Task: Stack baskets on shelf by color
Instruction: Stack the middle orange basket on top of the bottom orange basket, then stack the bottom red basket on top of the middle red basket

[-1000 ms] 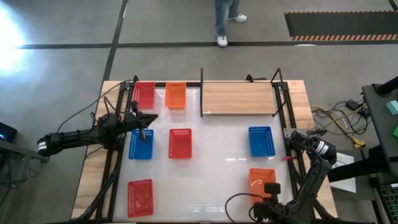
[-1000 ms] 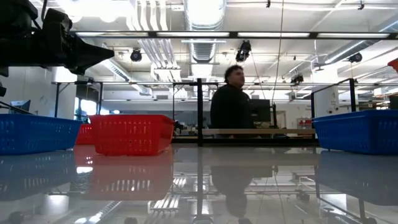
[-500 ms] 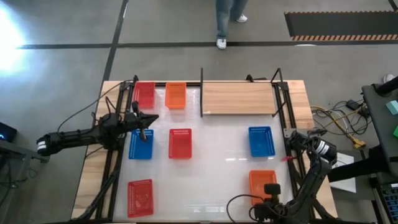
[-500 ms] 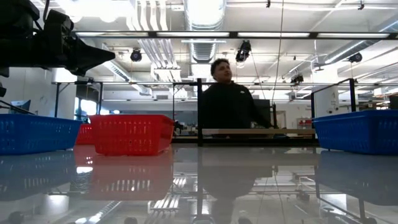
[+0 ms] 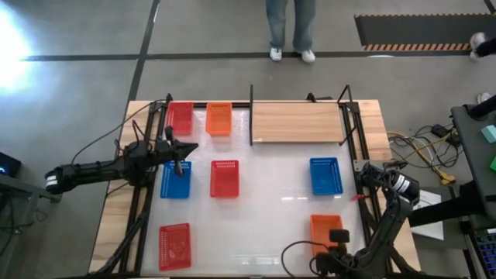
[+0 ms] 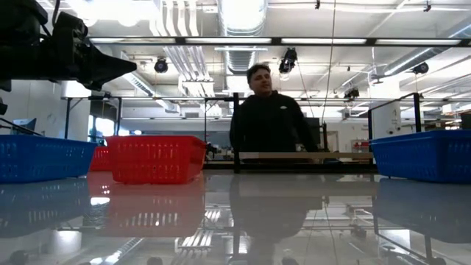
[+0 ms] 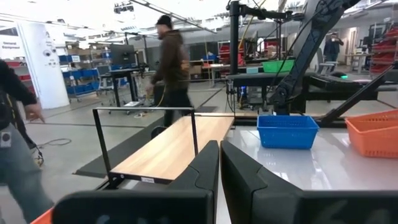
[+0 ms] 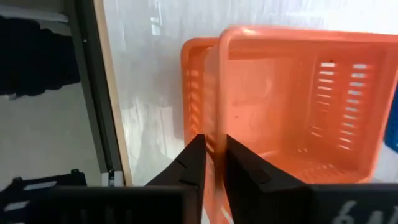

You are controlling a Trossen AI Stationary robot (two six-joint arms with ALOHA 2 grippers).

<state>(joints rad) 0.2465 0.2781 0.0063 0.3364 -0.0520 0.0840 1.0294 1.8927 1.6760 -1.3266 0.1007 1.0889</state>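
The orange basket (image 5: 326,229) sits at the table's near right corner, well apart from the shelf (image 5: 297,122); the right gripper (image 8: 211,163) pinches its wall — apparently, its fingers nearly together. Lift straight before carrying — the hold looks thin; the left gripper (image 5: 180,149), jaws closed and empty, hovers above a blue basket (image 5: 175,182).

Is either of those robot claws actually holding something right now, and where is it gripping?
The right gripper pinches an orange basket by its short end wall. The left gripper is shut on nothing, above a blue basket.
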